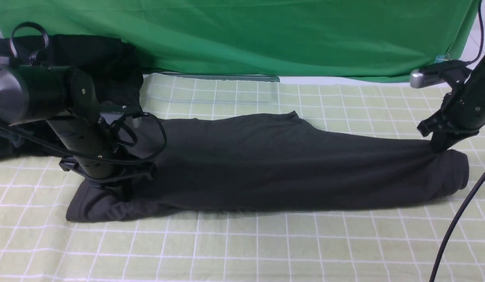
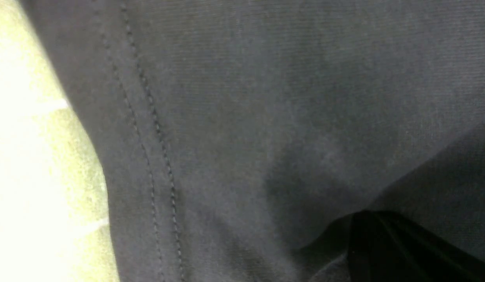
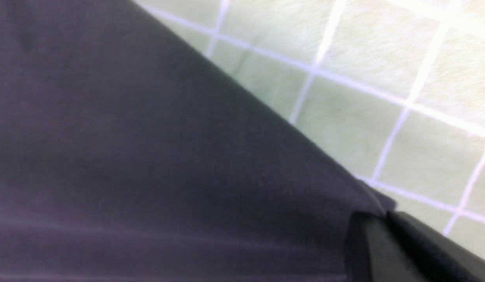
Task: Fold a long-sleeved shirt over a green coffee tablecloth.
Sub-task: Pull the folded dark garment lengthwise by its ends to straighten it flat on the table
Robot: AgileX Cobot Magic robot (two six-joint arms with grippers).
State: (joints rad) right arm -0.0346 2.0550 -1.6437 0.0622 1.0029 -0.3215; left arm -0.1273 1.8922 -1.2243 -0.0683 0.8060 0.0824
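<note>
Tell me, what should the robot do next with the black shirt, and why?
Probably open the right gripper and grip its end of the shirt again, nearer the front. The left gripper and right gripper are each shut on one end of the long-sleeved shirt, which lies in a long band on the green coffee tablecloth, ready to fold.

Ahead of me a plain bright green cloth (image 1: 265,35) hangs wrinkled across nearly the whole far side, with a narrow white ledge (image 1: 336,80) and a thin grey strip (image 1: 226,77) showing under its hem. At my far left a heap of dark garments (image 1: 101,58) lies against it, a sliver of pale wall (image 1: 471,41) shows far right, and the light is soft and even.
</note>
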